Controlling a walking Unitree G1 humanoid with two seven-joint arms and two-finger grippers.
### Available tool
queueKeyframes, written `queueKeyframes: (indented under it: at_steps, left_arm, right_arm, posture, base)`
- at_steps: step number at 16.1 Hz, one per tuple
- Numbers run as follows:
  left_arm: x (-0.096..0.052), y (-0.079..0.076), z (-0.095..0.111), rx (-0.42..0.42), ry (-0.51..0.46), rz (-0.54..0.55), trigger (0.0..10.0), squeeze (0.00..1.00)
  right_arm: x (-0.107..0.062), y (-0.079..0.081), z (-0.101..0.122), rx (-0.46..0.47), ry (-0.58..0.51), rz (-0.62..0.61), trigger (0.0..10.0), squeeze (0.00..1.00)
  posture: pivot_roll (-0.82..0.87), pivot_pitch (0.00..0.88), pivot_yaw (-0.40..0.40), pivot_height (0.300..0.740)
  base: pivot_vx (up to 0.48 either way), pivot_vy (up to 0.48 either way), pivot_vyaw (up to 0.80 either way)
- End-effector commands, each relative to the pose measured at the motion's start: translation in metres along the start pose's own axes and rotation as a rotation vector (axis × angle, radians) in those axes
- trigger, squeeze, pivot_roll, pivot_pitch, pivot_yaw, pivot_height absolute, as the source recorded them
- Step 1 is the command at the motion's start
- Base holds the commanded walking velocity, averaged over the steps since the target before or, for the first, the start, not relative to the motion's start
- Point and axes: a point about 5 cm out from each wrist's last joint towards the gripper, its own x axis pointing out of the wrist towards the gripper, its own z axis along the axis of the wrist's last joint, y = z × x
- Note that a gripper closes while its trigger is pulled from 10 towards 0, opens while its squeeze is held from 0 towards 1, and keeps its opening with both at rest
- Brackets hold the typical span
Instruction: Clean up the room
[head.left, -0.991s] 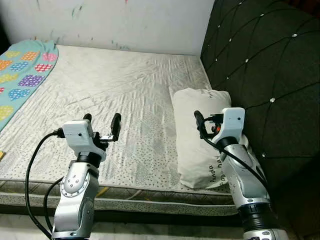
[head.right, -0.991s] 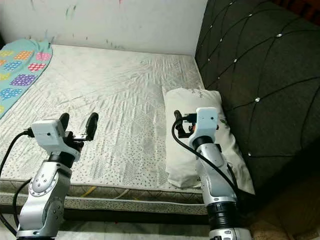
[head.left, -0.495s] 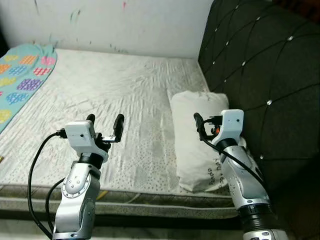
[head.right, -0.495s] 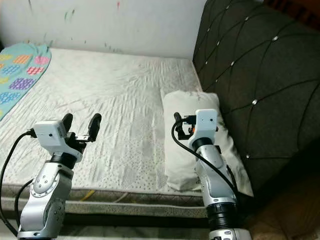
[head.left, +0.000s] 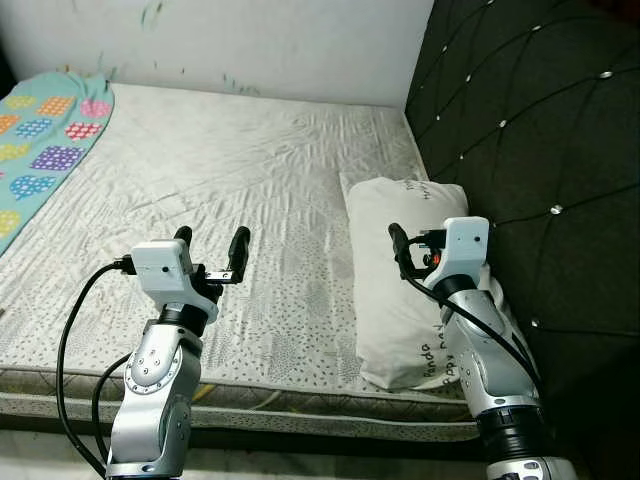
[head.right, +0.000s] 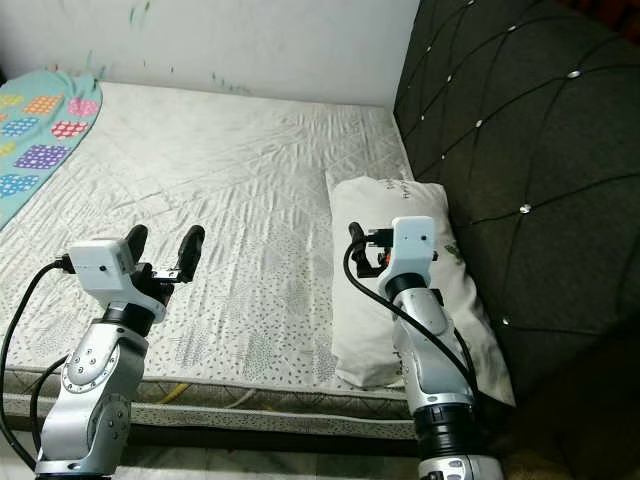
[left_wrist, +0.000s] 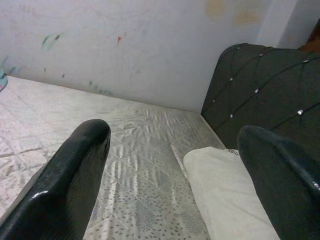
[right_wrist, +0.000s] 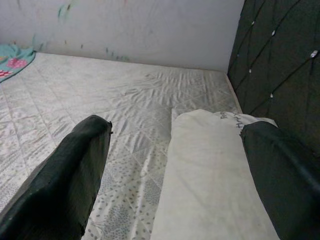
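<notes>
A white pillow (head.left: 400, 275) with dark lettering lies along the right side of the bare mattress (head.left: 230, 170), against the headboard. My right gripper (head.left: 420, 245) hovers open well above the pillow's middle, with nothing between its fingers (right_wrist: 75, 170). My left gripper (head.left: 211, 240) is held open over the mattress's front part, well left of the pillow, and is empty too. In the left wrist view the pillow (left_wrist: 225, 190) lies ahead beyond the fingers (left_wrist: 75, 170). A teal blanket (head.left: 40, 150) with coloured hearts covers the mattress's far left.
A dark tufted headboard (head.left: 540, 130) with shiny studs rises on the right. A white wall (head.left: 250, 40) with small paint marks runs along the far side. The mattress's front edge (head.left: 300, 415) lies just before my arms.
The whole picture has swayed a little, so the camera moved. Both arms keep the same pose and both grippers stay open; the pillow and blanket lie as before.
</notes>
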Motion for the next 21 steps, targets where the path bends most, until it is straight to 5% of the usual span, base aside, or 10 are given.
queueKeyframes:
  at_steps: [1, 21]
  left_arm:
    - [-0.0002, -0.0012, 0.0019, 0.004, -0.001, -0.014, 10.0, 0.0]
    - [0.0014, -0.0015, 0.0021, 0.008, -0.003, -0.023, 10.0, 0.0]
  right_arm:
    - [0.0022, -0.0003, 0.0025, -0.006, -0.008, 0.001, 10.0, 0.0]
    - [0.0033, -0.0026, 0.0001, -0.021, -0.008, -0.013, 10.0, 0.0]
  posture:
    - [-0.02, 0.0, -0.063, 0.74]
    - [-0.02, 0.0, -0.059, 0.74]
  base:
    - [0.285, 0.0, 0.0]
    - [0.329, 0.0, 0.0]
